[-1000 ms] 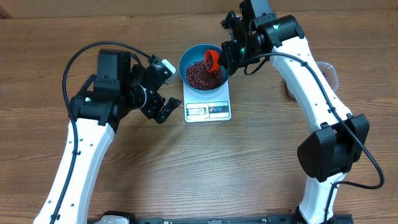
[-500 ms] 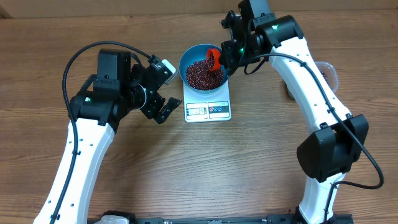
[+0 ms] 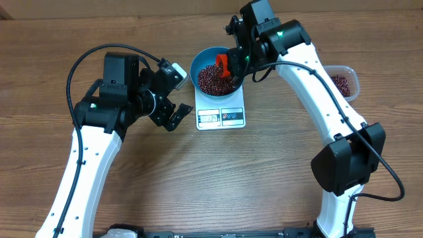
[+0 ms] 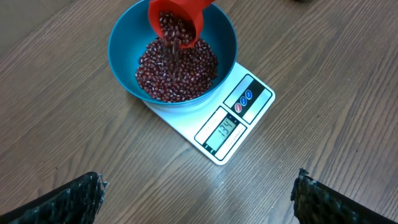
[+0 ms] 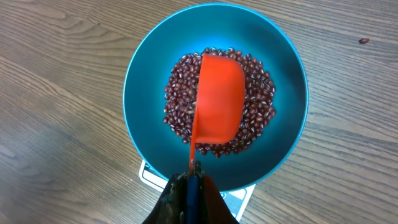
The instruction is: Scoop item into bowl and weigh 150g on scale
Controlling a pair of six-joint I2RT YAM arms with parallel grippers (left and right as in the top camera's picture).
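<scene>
Swinging left since the earlier frame, the right arm now reaches over the bowl (image 3: 200,61), and the orange scoop (image 3: 222,64) has turned mouth-down, while the clear tub (image 3: 344,82) that the arm covered shows at the table's right edge. The right gripper (image 3: 232,58) is clenched on the scoop's thin handle, with the cup just ahead of the fingertips above the bowl's middle. Beans (image 4: 177,71) fall from the cup onto the heap already in the blue bowl, which sits on the white scale (image 3: 221,116). The left gripper (image 3: 178,94) hangs released, jaws wide, just left of the scale and touching nothing.

From the right wrist the scale is almost wholly hidden beneath the bowl. From the left wrist the scoop is cut off at the top edge and only the finger pads show in the lower corners. The scale's display is lit, and its digits read about 134. More beans lie in the tub. Everything rests on a brown wood-grain table (image 3: 264,172).
</scene>
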